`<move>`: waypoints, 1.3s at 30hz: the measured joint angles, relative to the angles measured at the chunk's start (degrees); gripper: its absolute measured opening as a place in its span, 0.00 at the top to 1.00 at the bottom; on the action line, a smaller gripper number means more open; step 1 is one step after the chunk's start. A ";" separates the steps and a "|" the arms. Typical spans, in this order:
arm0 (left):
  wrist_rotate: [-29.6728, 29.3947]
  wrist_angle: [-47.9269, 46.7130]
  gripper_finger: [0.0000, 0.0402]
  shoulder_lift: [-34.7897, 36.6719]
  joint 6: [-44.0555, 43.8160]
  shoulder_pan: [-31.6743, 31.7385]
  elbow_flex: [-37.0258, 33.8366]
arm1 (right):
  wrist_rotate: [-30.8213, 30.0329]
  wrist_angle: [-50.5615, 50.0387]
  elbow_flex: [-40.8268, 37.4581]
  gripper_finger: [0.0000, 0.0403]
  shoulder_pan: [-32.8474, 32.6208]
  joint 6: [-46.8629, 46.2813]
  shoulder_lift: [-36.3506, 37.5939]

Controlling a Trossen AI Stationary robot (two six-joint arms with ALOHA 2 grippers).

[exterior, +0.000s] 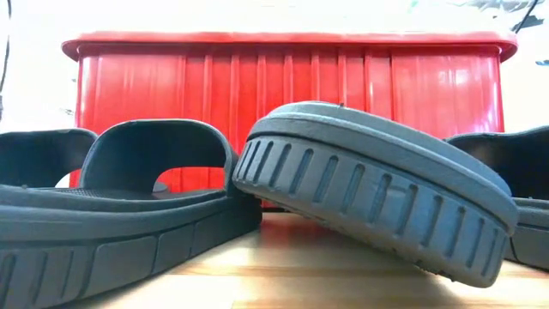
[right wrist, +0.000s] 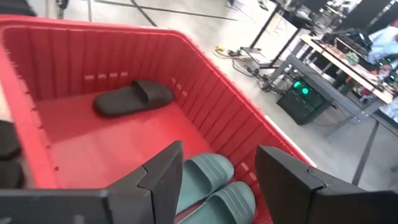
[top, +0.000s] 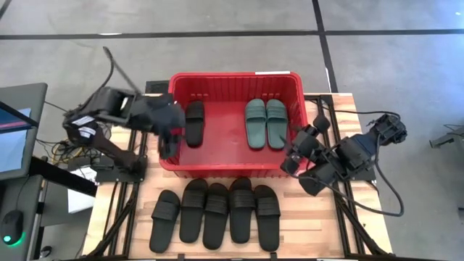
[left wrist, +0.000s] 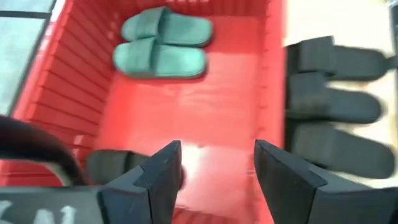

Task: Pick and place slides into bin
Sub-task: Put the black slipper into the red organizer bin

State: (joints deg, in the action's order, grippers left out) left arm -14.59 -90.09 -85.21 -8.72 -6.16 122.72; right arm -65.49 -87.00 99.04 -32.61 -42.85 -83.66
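The red bin (top: 293, 98) stands at the table's far middle. On its floor lie one black slide (top: 194, 122) near the left wall and two teal slides (top: 264, 123) side by side on the right. Several black slides (top: 217, 214) lie in a row on the table in front of the bin, soles down; in the low view one (exterior: 377, 189) leans tilted on its neighbour. My left gripper (top: 168, 145) is open and empty over the bin's left near part (left wrist: 217, 168). My right gripper (top: 292, 151) is open and empty at the bin's right near corner (right wrist: 217, 168).
The bin's near wall (exterior: 292, 94) rises behind the row of slides. Bare wood shows left and right of the row. Cables and a monitor (top: 14, 138) lie beyond the table's left edge; benches and equipment (right wrist: 336, 68) stand in the room beyond.
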 joint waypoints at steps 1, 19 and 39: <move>-0.57 0.03 0.53 0.22 -2.09 -2.06 0.00 | 0.00 0.00 0.00 0.54 -0.56 0.32 0.00; -7.92 2.23 0.53 -0.28 -49.47 -35.56 -26.38 | -0.33 -2.60 0.02 0.54 -9.62 1.36 0.00; 2.61 14.35 0.61 -11.17 -56.79 -47.40 -41.09 | -0.33 -2.99 0.04 0.54 -15.04 -0.72 0.00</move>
State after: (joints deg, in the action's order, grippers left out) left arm -11.97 -75.74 -96.38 -65.52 -53.55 81.62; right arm -65.82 -90.00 99.09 -47.65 -43.57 -83.66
